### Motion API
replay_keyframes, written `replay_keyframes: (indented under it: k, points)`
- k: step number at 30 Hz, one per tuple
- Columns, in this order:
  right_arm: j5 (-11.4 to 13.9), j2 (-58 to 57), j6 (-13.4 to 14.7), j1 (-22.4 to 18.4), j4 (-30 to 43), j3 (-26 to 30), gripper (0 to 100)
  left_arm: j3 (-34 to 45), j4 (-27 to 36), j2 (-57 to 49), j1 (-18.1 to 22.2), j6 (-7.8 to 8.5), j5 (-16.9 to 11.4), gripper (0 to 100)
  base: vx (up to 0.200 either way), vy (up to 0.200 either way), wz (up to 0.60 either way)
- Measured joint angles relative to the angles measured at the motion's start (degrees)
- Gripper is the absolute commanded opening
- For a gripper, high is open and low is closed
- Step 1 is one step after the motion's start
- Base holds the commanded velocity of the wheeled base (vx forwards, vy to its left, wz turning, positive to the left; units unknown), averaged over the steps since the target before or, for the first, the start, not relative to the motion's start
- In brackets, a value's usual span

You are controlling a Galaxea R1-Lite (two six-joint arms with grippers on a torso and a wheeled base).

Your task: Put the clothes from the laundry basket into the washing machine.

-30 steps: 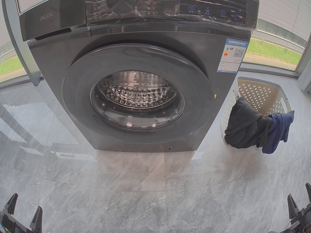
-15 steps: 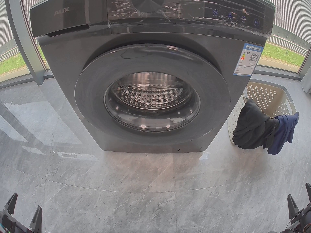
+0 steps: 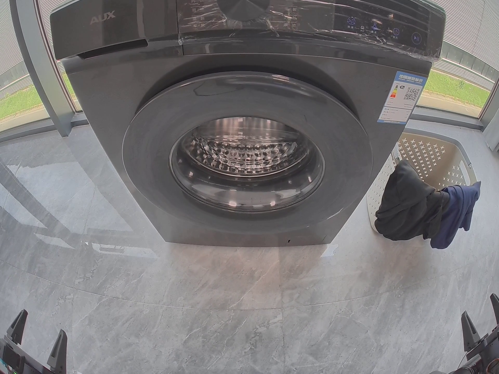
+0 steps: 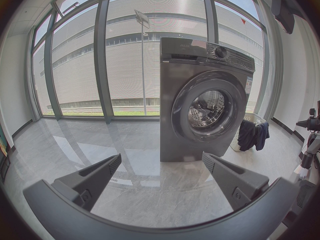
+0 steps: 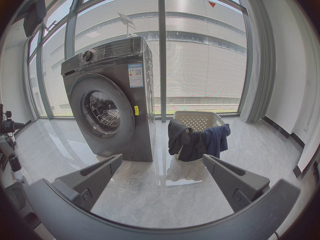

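Head view: left hand (image 3: 40, 333), right hand (image 3: 479, 319) low, both spread wide, empty, facing washing machine (image 3: 244, 131).

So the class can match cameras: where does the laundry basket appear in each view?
Head view: laundry basket at the right, beside the washing machine.
Left wrist view: basket far off, at machine's labelled side.
Right wrist view: basket nearer, same side.
Shared landmark: dark garment over its rim.

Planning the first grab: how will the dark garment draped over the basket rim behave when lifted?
Probably floppy: the dark garment hangs in folds over the laundry basket rim. It would likely sag and trail below a pinch. It may drag on the blue garment beside it.
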Motion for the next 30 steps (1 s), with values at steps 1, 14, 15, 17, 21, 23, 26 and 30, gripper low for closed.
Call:
replay_keyframes:
  k: [1, 14, 15, 17, 21, 23, 26, 30]
  points:
    - [0.0, 0.0, 0.0, 0.0, 0.0, 0.0, 100, 0.0, 0.0, 0.0, 0.0, -0.02, 0.0, 100, 0.000, -0.200, 0.00]
    - [0.0, 0.0, 0.0, 0.1, 0.0, 0.0, 100, 0.0, 0.0, 0.0, 0.0, -0.11, -0.3, 100, 0.000, -0.108, 0.00]
    - [-0.1, 0.0, 0.0, 0.1, 0.0, 0.0, 100, 0.0, 0.0, 0.0, 0.0, -0.22, -0.5, 100, 0.000, 0.200, 0.00]
    - [0.0, 0.0, 0.0, 0.1, 0.0, 0.0, 100, 0.0, 0.0, 0.0, 0.0, -0.38, -0.6, 100, 0.000, 0.200, 0.00]
    - [0.0, 0.0, 0.0, 0.1, 0.0, 0.0, 100, 0.0, 0.0, 0.0, -0.1, -0.41, -0.6, 100, 0.000, 0.200, 0.00]
    - [0.0, 0.0, 0.0, 0.1, 0.0, 0.0, 100, 0.0, 0.0, 0.0, -0.1, -0.44, -0.6, 100, 0.000, 0.200, 0.00]
    - [0.0, 0.1, 0.0, 0.0, 0.0, 0.0, 100, 0.0, 0.0, 0.0, -0.1, -0.44, -0.6, 100, 0.000, 0.200, 0.00]
    - [0.0, 0.1, 0.0, 0.0, 0.0, 0.0, 100, 0.0, 0.0, 0.0, -0.1, -0.41, -0.6, 100, 0.000, 0.200, 0.00]
